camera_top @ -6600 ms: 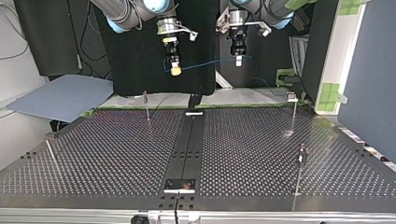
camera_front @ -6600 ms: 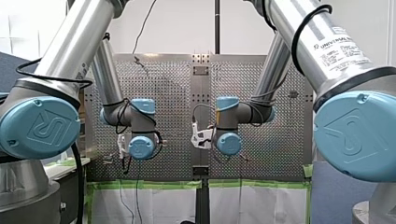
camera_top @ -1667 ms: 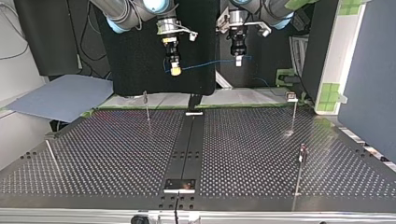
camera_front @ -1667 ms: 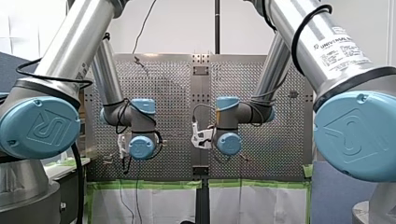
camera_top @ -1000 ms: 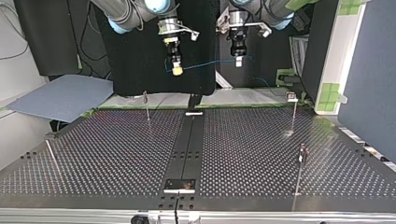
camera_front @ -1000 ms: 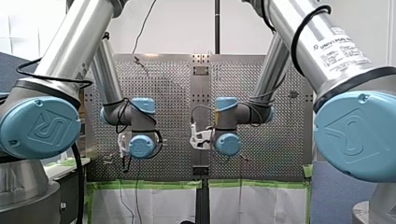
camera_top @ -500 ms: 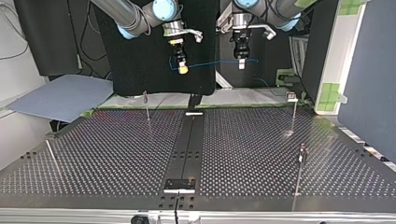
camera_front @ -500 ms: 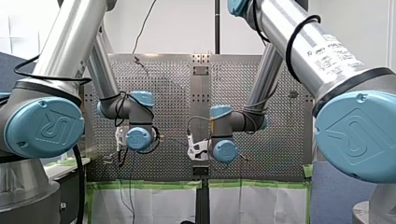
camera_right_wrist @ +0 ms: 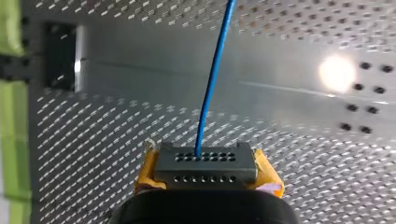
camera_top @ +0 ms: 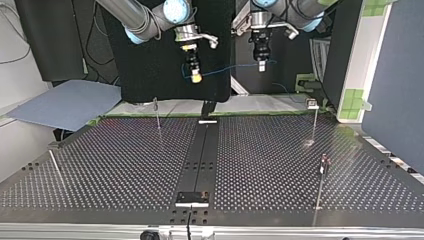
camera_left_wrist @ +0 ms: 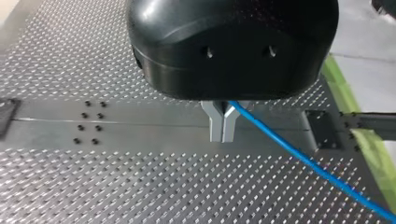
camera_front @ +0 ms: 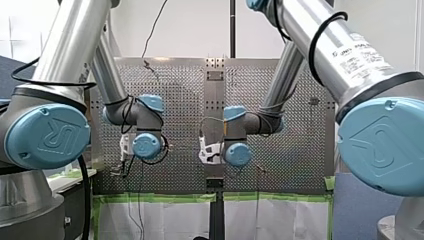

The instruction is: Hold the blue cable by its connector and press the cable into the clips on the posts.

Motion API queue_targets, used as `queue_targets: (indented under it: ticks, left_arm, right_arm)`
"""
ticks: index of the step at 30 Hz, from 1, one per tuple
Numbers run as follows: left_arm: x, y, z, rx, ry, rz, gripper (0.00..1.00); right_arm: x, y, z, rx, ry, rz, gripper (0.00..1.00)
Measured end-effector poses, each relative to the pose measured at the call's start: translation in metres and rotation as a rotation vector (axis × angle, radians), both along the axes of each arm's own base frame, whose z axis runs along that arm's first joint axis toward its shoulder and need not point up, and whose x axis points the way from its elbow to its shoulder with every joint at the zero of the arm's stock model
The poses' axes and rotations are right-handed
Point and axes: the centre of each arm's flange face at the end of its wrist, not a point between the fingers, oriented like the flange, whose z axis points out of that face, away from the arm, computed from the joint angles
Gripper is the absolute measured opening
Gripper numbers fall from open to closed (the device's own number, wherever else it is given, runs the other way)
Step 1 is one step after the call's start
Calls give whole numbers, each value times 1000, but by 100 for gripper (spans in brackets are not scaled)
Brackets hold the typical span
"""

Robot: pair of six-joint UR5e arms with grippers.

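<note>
The thin blue cable [camera_top: 227, 70] hangs stretched between my two grippers, high above the far edge of the perforated table [camera_top: 125, 165]. My right gripper [camera_top: 197, 77], with yellow pads, is shut on the cable's grey connector [camera_right_wrist: 205, 162], and the cable [camera_right_wrist: 212, 79] runs straight out of it. My left gripper [camera_left_wrist: 222, 135] has its metal fingers shut on the cable [camera_left_wrist: 299, 161], which trails off to one side. In the top view my left gripper [camera_top: 261, 66] is to the right of the right one. Thin posts [camera_top: 157, 114] [camera_top: 315, 120] [camera_top: 322, 181] stand on the table.
A black centre strip [camera_top: 200, 160] runs down the middle of the table. A leaning rod [camera_top: 55, 167] stands near the top view's left edge. A blue-grey sheet [camera_top: 65, 102] lies off the table's far left. Green tape [camera_left_wrist: 343, 93] marks the table's border.
Both arms have shifted together with the cable, rightward in the top view and leftward in the front view. Both grips are unchanged.
</note>
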Motion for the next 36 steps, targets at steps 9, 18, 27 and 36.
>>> queue_targets:
  ticks: [9,18,27,36]
  left_arm:
    - [9,8,31,-20,-39,90,0]
    - [30,6,76,-56,-102,153,0]
    - [48,2,124,-132,-170,170,0]
    - [63,4,180,-222,-246,184,0]
  right_arm:
    - [17,-15,59,-15,-114,46,0]
    - [36,-28,131,-57,-190,123,0]
    - [46,-33,197,-106,-239,170,0]
    - [48,-35,273,-157,-298,194,0]
